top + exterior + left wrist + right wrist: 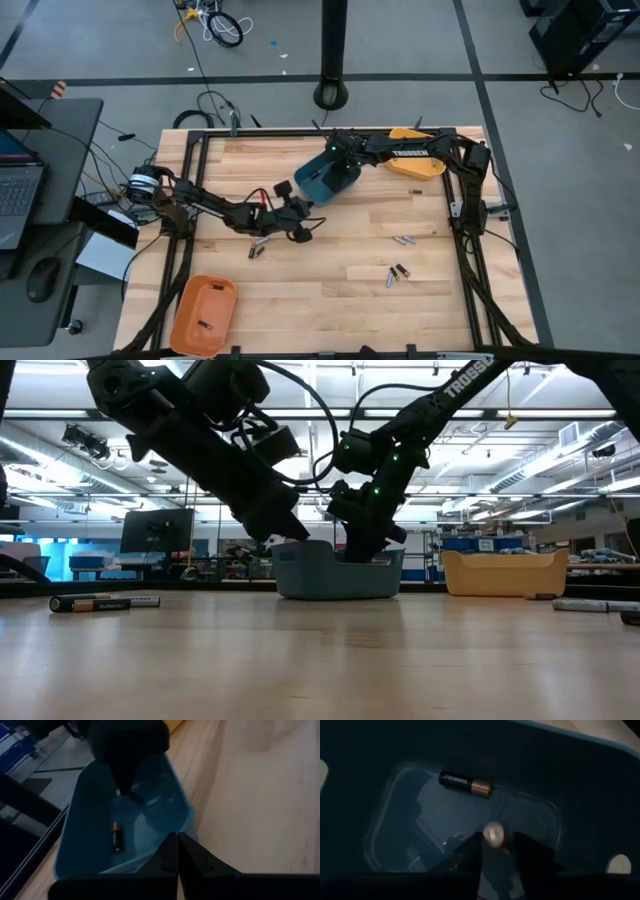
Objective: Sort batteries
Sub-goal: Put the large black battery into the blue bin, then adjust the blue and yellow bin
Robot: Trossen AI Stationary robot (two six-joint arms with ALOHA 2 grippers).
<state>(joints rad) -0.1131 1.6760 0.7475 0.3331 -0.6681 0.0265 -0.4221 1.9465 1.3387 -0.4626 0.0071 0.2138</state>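
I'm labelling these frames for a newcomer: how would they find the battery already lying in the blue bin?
Find the blue bin at the table's back middle, under the right gripper. The battery lies flat on its floor, black with a copper end, unlike the one between the gripper's fingers.

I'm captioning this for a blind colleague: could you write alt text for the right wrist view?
Looking down into a blue bin, the right gripper has its two dark fingers slightly apart around the end of a battery just above the bin floor. A second battery, black with a copper end, lies flat on the floor farther in.
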